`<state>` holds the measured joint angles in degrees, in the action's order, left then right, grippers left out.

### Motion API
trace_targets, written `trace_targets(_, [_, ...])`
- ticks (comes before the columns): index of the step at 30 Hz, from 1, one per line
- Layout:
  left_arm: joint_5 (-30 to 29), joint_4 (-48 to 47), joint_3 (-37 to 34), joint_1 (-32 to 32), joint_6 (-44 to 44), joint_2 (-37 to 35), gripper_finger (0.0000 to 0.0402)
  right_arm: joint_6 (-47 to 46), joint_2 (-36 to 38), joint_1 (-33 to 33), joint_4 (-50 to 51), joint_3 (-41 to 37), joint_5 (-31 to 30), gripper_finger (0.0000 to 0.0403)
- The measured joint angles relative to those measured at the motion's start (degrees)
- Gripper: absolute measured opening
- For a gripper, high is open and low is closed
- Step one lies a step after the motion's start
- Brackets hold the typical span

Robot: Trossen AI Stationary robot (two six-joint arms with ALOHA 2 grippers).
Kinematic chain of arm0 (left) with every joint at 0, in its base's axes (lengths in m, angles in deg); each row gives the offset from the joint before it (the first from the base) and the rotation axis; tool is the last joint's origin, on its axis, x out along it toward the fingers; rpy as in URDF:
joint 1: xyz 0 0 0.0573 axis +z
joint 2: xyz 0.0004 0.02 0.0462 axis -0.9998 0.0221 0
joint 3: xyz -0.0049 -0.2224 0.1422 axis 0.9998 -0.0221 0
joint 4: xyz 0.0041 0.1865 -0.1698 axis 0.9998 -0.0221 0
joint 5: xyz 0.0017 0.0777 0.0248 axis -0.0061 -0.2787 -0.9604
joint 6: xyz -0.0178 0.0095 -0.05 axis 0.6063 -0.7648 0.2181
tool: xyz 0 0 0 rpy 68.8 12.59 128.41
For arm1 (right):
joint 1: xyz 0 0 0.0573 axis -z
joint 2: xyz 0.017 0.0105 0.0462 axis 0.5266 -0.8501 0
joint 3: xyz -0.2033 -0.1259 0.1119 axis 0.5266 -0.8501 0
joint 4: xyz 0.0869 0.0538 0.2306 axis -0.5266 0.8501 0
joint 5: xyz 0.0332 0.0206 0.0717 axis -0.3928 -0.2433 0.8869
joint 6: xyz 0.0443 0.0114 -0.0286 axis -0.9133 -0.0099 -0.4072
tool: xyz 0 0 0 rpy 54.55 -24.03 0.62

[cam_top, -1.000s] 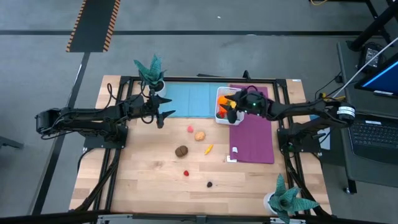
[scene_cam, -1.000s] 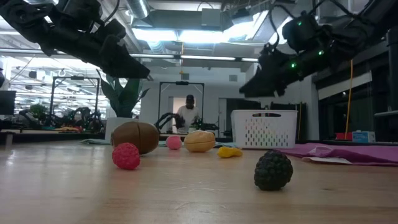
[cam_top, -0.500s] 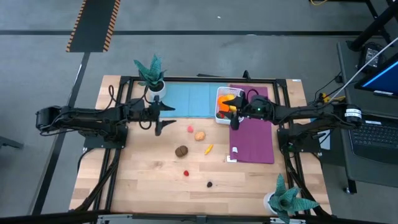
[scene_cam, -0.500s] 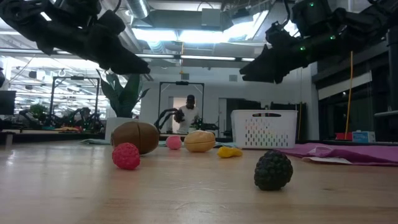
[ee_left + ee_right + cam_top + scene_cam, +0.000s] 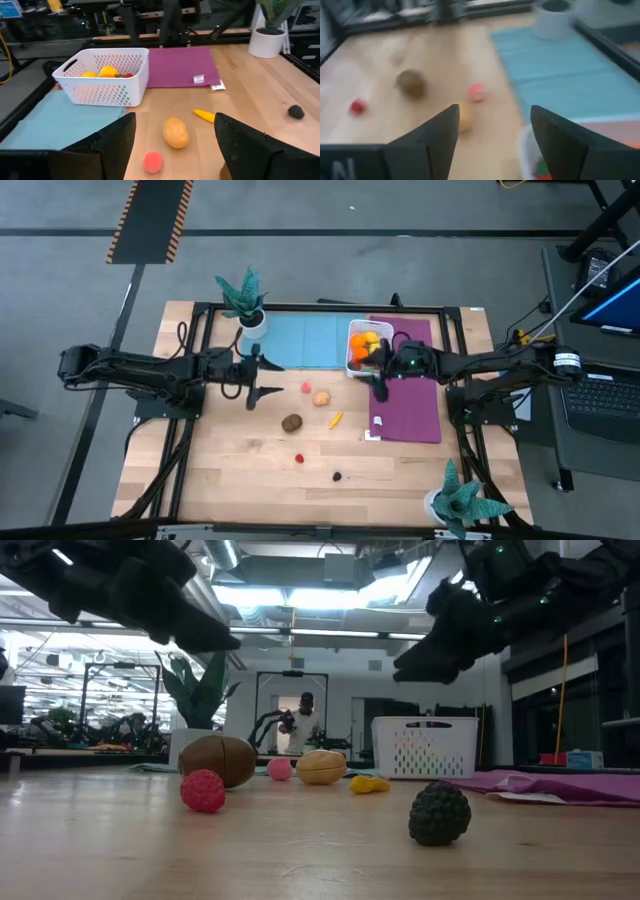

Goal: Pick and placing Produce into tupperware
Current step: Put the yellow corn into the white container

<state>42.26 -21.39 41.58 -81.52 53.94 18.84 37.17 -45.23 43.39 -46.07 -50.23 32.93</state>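
Observation:
The tupperware is a white perforated basket [image 5: 360, 348] standing by the purple mat's far left corner, holding orange, yellow and red pieces [image 5: 107, 72]. On the wood lie a pink piece [image 5: 306, 388], a tan potato [image 5: 322, 397], a brown piece [image 5: 291, 422], a yellow piece [image 5: 336, 419], a red berry [image 5: 298, 459] and a dark berry [image 5: 337, 476]. My left gripper [image 5: 266, 378] hovers open, left of the pink piece. My right gripper [image 5: 378, 385] hovers open just near of the basket, over the mat's left edge.
A blue mat [image 5: 305, 340] lies left of the basket and a purple mat [image 5: 408, 395] to its right and near side. Teal potted plants stand at the far left [image 5: 245, 300] and near right [image 5: 462, 498]. A person [image 5: 300, 720] stands in the room beyond.
My right gripper has drawn back from over the basket toward the table's near edge and now hangs beside the basket. My left gripper has moved toward the near edge, closer to the pink piece and potato. The loose produce has stayed put.

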Motion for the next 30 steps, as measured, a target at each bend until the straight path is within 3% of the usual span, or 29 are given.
trace_targets(3, [0.0, 0.0, 0.0, -1.0, 0.0, 0.0, 0.0263, 4.1, -1.7, -3.2, -0.2, 0.0, 1.0, 0.0246])
trace_targets(10, [0.0, 0.0, 0.0, -1.9, 1.1, 0.0, 0.0263, 3.0, -8.8, -6.1, 1.5, 5.3, 2.7, 0.0246])
trace_targets(15, [0.0, -0.8, 0.0, -2.2, 4.0, 0.0, 0.0263, 10.6, -15.3, -7.9, 12.9, 12.8, 6.8, 0.0246])
trace_targets(20, [0.0, -3.6, 0.0, -2.8, 4.3, 0.0, 0.0263, 17.3, -22.1, -9.3, 25.2, 19.9, 6.9, 0.0246])
trace_targets(30, [0.0, -3.7, 0.0, -2.9, 4.3, 0.0, 0.0263, 23.7, -32.1, -12.3, 30.7, 28.0, 6.8, 0.0246])
